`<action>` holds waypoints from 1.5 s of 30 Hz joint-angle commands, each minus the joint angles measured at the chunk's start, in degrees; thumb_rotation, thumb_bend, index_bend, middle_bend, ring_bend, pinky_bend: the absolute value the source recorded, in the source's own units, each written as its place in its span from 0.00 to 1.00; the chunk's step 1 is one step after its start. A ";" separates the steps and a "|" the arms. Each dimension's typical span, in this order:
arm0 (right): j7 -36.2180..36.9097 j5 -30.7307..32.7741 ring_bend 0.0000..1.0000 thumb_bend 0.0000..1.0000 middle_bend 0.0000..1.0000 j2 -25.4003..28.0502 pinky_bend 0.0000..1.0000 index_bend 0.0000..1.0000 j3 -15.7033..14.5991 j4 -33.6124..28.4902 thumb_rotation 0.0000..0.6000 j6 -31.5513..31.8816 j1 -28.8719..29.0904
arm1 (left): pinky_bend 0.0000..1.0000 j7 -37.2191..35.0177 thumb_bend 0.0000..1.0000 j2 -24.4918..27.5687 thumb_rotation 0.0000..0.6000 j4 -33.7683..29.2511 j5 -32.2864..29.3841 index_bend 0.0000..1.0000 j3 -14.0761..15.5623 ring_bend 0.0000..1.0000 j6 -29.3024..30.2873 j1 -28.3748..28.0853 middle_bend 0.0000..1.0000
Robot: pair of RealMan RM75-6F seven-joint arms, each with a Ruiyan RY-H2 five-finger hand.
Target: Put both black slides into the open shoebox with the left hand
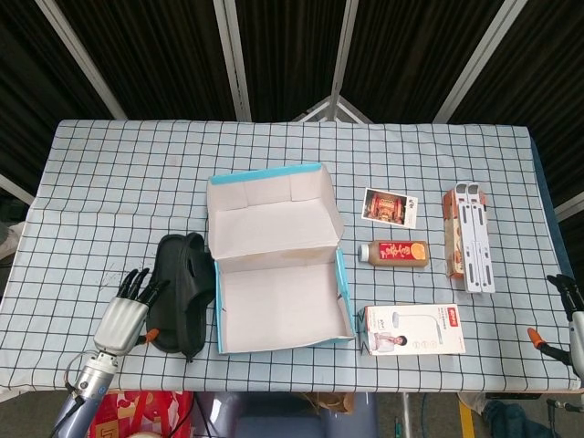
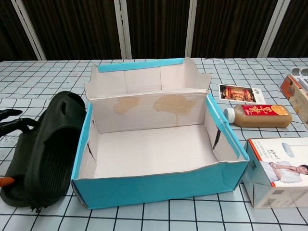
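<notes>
Black rubber is what I'm watching: the black slides (image 1: pixel 181 292) lie stacked as one dark bundle on the counter (image 1: pixel 109 182), hard against the left wall of the open shoebox (image 1: pixel 278 274), tilted up on their outer edge. Nearest me, the left hand (image 1: pixel 128 308) has its fingers (image 2: pixel 12 124) curled onto that outer edge; whether it truly grips or merely pushes, I cannot tell. My worry is that a shallow hold lets one slide peel off mid-lift, or that the bundle catches the cardboard wall and shoves the light box toward the juice bottle (image 1: pixel 394 253). Far off on the other side, the right hand (image 1: pixel 570 301) barely shows at the frame's edge.
</notes>
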 commanded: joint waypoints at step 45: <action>1.13 -0.21 0.20 0.23 0.17 0.50 0.20 0.17 -0.48 -0.34 1.00 -1.64 0.55 | 0.02 5.64 0.22 -0.57 0.78 0.60 -0.54 0.14 0.39 0.00 1.13 0.63 0.27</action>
